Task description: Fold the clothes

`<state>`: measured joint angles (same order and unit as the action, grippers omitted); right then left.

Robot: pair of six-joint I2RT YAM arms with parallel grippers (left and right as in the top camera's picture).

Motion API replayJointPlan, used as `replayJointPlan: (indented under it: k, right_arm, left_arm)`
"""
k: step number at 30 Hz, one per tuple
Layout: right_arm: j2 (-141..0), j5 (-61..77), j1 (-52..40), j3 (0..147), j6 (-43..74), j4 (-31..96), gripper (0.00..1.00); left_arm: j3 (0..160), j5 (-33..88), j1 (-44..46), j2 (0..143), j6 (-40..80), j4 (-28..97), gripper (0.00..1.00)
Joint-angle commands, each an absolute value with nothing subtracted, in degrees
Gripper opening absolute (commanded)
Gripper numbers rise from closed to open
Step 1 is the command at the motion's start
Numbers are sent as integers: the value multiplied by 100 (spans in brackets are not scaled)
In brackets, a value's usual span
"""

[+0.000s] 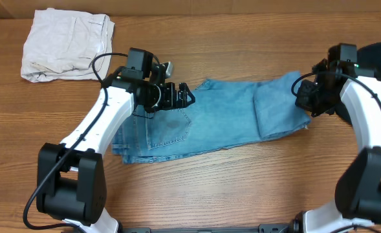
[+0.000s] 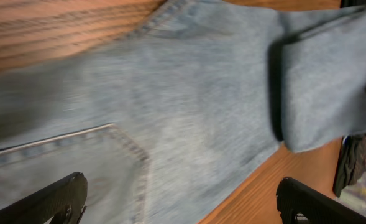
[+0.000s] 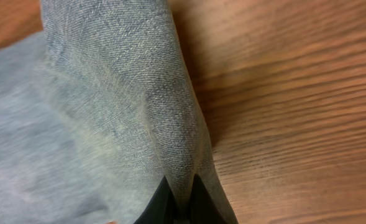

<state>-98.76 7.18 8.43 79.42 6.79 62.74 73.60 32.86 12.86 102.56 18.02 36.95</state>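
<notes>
The jeans (image 1: 222,120) are lying lengthwise between the left and right edges of the counter (image 1: 242,194), the jaws of the right arm (image 1: 308,97) pinching shut on their folded leg end, those of the left arm (image 1: 171,96) hanging wide open, empty, over the pocket end.

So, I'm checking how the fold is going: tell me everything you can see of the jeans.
The jeans are light-blue denim, lying flat across the wooden table. The waist end is nearer the left arm, with a stitched back pocket facing up. At the other end the legs are folded back over themselves into a doubled layer. The right pincer is shut on a raised ridge of that fold. The open left pincer hangs over the pocket area, not touching it.
</notes>
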Motion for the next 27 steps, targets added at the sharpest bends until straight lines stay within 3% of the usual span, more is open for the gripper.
replayJointPlan:
  k: [1, 8, 19, 22, 27]
  right_arm:
    - [-9284, 198, 357, 8152, 941, 6300, 4]
    - [-9511, -121, -928, 8055, 1387, 6283, 4]
    - [-10215, -593, -2152, 7902, 1809, 6062, 4]
    - [-10248, -285, -2504, 7902, 1813, 5876, 4]
    - [-10248, 1391, -2832, 7902, 2150, 5168, 5]
  left_arm:
    - [7411, 3542, 888, 9926, 1841, 3704, 100]
    - [7411, 4198, 276, 9810, 1839, 3750, 100]
    - [7411, 4200, 222, 9810, 1837, 3809, 100]
    - [7411, 4178, 220, 9810, 1839, 3793, 100]
    - [7411, 4182, 110, 9810, 1841, 3837, 100]
